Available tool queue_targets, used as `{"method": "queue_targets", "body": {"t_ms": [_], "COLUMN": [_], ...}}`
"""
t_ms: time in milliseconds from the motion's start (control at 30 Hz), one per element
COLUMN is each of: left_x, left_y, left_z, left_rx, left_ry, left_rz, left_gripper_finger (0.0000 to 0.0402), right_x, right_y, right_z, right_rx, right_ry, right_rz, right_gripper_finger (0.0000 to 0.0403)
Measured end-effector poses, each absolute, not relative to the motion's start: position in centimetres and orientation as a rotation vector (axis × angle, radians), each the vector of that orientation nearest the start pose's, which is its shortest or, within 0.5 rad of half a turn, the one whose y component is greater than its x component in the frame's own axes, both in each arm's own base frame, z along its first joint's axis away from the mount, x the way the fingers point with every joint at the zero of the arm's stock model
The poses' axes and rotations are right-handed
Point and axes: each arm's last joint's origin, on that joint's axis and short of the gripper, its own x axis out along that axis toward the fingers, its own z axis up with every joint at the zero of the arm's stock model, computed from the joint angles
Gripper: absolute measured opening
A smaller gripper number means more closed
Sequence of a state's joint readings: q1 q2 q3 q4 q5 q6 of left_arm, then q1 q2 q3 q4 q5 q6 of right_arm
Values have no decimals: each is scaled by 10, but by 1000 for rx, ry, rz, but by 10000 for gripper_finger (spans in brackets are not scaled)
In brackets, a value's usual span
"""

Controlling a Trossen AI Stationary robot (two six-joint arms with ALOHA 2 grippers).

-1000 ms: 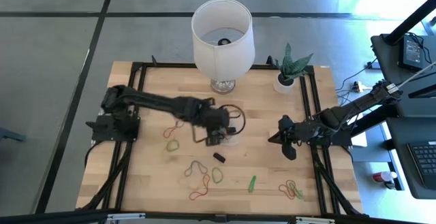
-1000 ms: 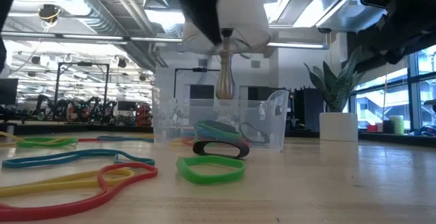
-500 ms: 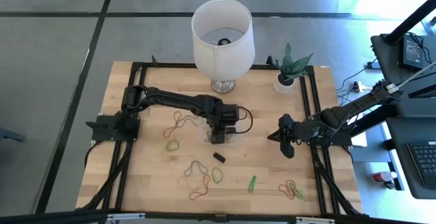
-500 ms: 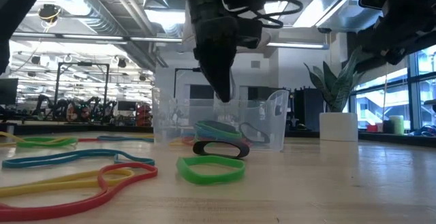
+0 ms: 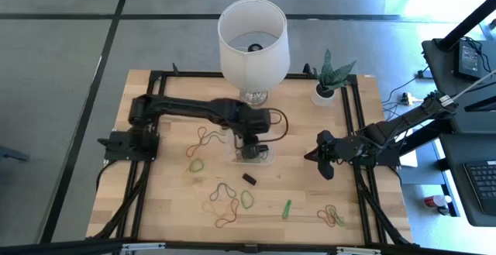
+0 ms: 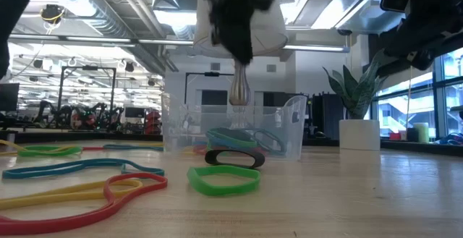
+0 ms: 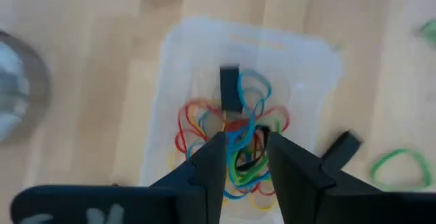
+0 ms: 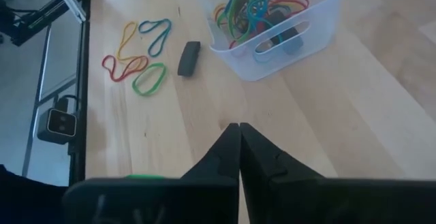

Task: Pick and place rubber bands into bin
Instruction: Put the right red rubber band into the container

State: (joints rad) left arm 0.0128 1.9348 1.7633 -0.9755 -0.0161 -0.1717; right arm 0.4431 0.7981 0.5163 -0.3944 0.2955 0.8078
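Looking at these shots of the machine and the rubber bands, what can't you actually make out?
- High view: the bin is mostly covered by the left hand.
- Low view: the left hand is blurred and cut off at the top edge.
- High view: the rubber bands are too small to count.

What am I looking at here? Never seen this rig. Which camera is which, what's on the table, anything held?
Two robot arms at a wooden table. One picture looks down from overhead, one sits at tabletop level, and one rides on each wrist. The left end effector hangs over the clear bin, open and empty; the bin already holds a tangle of rubber bands. More bands lie loose on the wood. The right end effector waits at the right edge, shut on nothing. A lamp and a potted plant stand at the back.
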Motion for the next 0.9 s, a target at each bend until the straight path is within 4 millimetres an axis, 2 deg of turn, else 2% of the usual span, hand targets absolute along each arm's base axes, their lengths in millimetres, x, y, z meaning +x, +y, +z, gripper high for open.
{"method": "queue_targets", "body": {"t_ms": [100,167,233,367,467,633,900], "left_x": [391,378,365,334,309,264,201], "left_y": [0,-4,-10,-19,-23,-26,-20], "left_z": [304,314,319,321,318,304,267], "left_rx": [-145,-161,-163,-154,-169,-193,-275], "left_ry": [1082,1074,1069,1022,933,753,649], "left_rz": [107,27,-12,27,57,80,133], "left_gripper_finger": [68,29,10,2,2,2,2], "right_x": [151,151,150,150,152,157,174], "right_y": [62,63,64,72,79,93,127], "right_z": [222,222,222,226,231,229,232], "right_rx": [534,532,534,548,559,571,642], "right_ry": [644,646,647,647,665,793,1222], "right_rz": [-119,-117,-108,-73,-53,-110,-344], "right_gripper_finger": [3,2,2,2,1,1,0]}}
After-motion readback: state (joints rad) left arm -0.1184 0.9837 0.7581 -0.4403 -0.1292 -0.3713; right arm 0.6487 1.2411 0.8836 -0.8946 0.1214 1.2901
